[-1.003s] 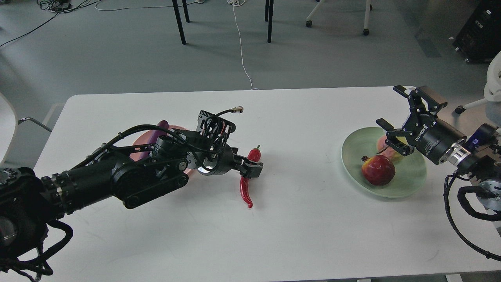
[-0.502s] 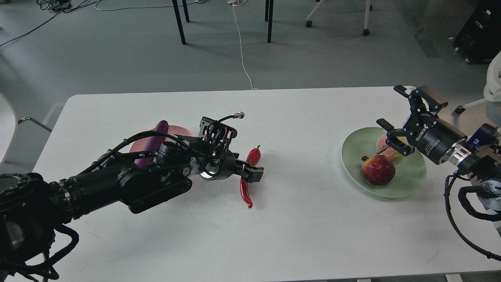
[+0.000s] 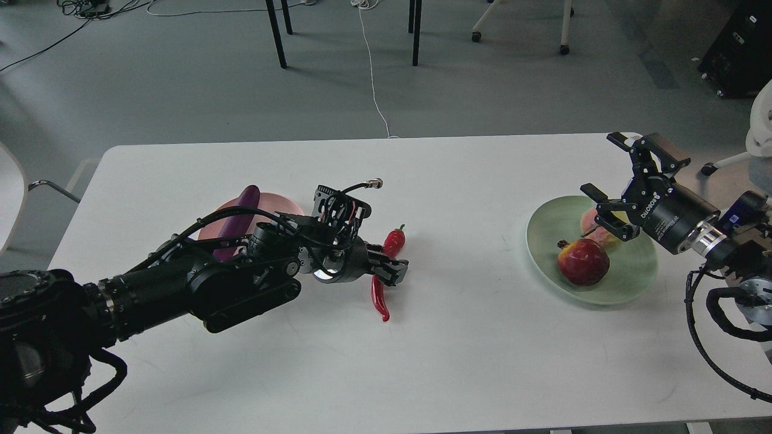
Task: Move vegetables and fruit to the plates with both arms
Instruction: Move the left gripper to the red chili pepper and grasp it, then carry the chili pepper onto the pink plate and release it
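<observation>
eggplant [image 3: 234, 222] on pink plate [image 3: 277, 204] behind left claw [image 3: 391, 269] | left claw clenched across chili pepper [image 3: 383, 275] mid-length on bench [image 3: 458, 337]: lift level, carry back to pink plate | right claw [image 3: 609, 199] released above green plate [image 3: 627, 283]; pomegranate [image 3: 582, 261] just below-left

My left arm covers most of the pink plate [image 3: 274, 202]; only its far rim shows. Eggplant [image 3: 238, 217]: lower end hidden behind the same arm. Left fingers [image 3: 395, 270] sit across the middle of the chili [image 3: 381, 295], dark and bunched, can't tell whether they're clamped on it. Pinkish-yellow fruit [image 3: 590, 220] is partly blocked by my right fingers [image 3: 614, 224]. Worktop [image 3: 470, 361] is cut off by the bottom edge.
</observation>
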### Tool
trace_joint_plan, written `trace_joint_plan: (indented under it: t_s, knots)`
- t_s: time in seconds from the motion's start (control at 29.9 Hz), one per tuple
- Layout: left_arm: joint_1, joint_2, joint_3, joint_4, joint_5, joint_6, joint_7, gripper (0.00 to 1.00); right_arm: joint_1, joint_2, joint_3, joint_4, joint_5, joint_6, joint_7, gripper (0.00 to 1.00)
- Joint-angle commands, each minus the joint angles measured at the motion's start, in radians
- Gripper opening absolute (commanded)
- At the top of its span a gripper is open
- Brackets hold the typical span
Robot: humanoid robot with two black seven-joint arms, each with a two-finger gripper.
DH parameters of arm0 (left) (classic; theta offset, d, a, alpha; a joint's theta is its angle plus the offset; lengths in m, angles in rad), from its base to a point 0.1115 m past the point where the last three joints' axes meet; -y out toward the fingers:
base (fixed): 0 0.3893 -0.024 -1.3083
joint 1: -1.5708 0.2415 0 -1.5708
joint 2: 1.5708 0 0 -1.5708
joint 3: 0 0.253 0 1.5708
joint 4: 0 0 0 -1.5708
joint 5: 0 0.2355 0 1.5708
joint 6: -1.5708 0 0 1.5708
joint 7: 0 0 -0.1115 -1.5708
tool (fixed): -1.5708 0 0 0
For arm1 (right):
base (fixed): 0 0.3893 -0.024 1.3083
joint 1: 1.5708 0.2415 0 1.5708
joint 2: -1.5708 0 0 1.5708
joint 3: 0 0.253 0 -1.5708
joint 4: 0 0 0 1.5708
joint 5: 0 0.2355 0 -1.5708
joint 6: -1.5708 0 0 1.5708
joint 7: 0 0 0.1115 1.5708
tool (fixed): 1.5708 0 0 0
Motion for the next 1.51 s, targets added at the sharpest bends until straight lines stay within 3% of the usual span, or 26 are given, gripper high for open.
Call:
trace_joint_plan:
  t_s: [0.0, 0.13, 0.37, 0.47, 0.57, 0.77, 0.97, 1.1, 1.2, 1.37, 1.44, 1.47]
  knots:
    - [-0.003, 0.0, 0.0, 0.001, 0.0, -0.002, -0.002, 0.16, -0.002, 0.0, 0.0, 0.0, 0.002, 0.0, 0.0, 0.98]
    - [-0.009, 0.006, 0.0, -0.001, 0.002, -0.002, 0.0, 0.09, -0.002, 0.002, 0.0, 0.0, 0.0, 0.0, 0.0, 0.98]
    - [-0.088, 0.092, -0.006, -0.042, 0.012, -0.021, -0.003, 0.09, -0.005, 0.0, 0.0, 0.001, 0.0, -0.001, 0.0, 0.98]
    - [-0.145, 0.156, -0.005, -0.067, 0.012, -0.083, -0.038, 0.09, -0.005, 0.0, 0.0, 0.001, 0.0, -0.001, 0.0, 0.98]
    - [-0.159, 0.242, -0.003, -0.077, 0.014, -0.095, -0.075, 0.09, -0.005, 0.002, 0.0, 0.001, 0.0, -0.001, 0.0, 0.98]
    - [-0.145, 0.367, 0.032, -0.07, 0.016, -0.095, -0.092, 0.1, -0.007, 0.002, 0.0, 0.001, -0.002, -0.001, 0.0, 0.98]
    - [-0.144, 0.41, 0.063, -0.065, 0.013, -0.095, -0.097, 0.12, -0.007, 0.009, 0.0, 0.001, -0.017, -0.001, 0.0, 0.98]
    - [-0.129, 0.41, 0.063, -0.061, 0.006, -0.095, -0.097, 0.23, -0.007, 0.009, 0.0, 0.001, -0.017, -0.001, 0.0, 0.98]
    - [-0.121, 0.41, 0.061, -0.059, 0.002, -0.095, -0.097, 0.37, -0.007, 0.006, 0.001, 0.001, -0.017, -0.001, 0.0, 0.98]
    - [-0.119, 0.41, 0.057, -0.059, 0.002, -0.095, -0.1, 0.76, -0.007, 0.006, 0.001, 0.001, -0.017, -0.001, 0.0, 0.98]
    - [-0.121, 0.41, 0.048, -0.059, 0.002, -0.095, -0.109, 1.0, -0.007, 0.006, 0.008, 0.001, -0.017, -0.001, 0.0, 0.98]
    - [-0.121, 0.41, 0.044, -0.059, 0.002, -0.095, -0.114, 1.0, -0.007, 0.006, 0.008, 0.001, -0.018, -0.001, 0.0, 0.98]
